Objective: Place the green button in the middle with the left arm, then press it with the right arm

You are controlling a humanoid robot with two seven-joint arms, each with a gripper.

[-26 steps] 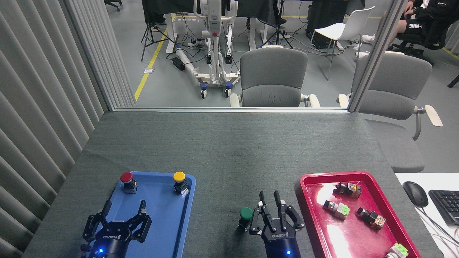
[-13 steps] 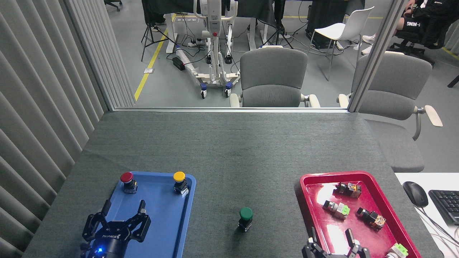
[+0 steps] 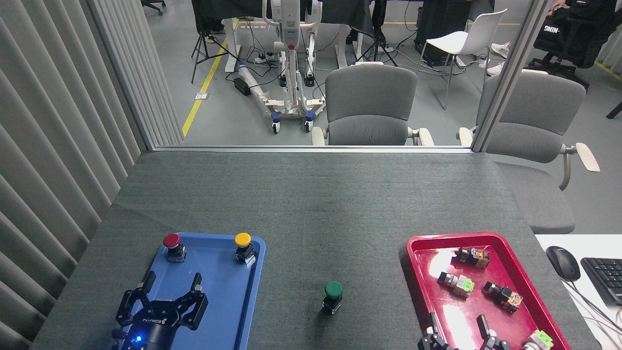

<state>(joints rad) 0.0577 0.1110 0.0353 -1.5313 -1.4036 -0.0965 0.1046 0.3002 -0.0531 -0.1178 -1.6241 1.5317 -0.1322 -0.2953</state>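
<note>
The green button [image 3: 333, 296] stands upright on the bare dark grey table [image 3: 311, 204], between the two trays, with nothing touching it. My left gripper [image 3: 172, 280] hovers open over the near part of the blue tray [image 3: 252, 291], well left of the button. My right gripper [image 3: 457, 322] shows only as two spread fingertips at the bottom edge, over the red tray [image 3: 413, 243], open and empty, to the right of the button.
A red-capped button [image 3: 172, 246] and a yellow-capped button [image 3: 243, 247] stand at the blue tray's far end. Several small switches [image 3: 457, 284] lie in the red tray. A mouse [image 3: 562, 262] and keyboard [image 3: 605, 278] sit on a white desk at right.
My right gripper went from beside the green button to low at the right over the red tray. The left gripper shifted slightly. The button stayed put.
</note>
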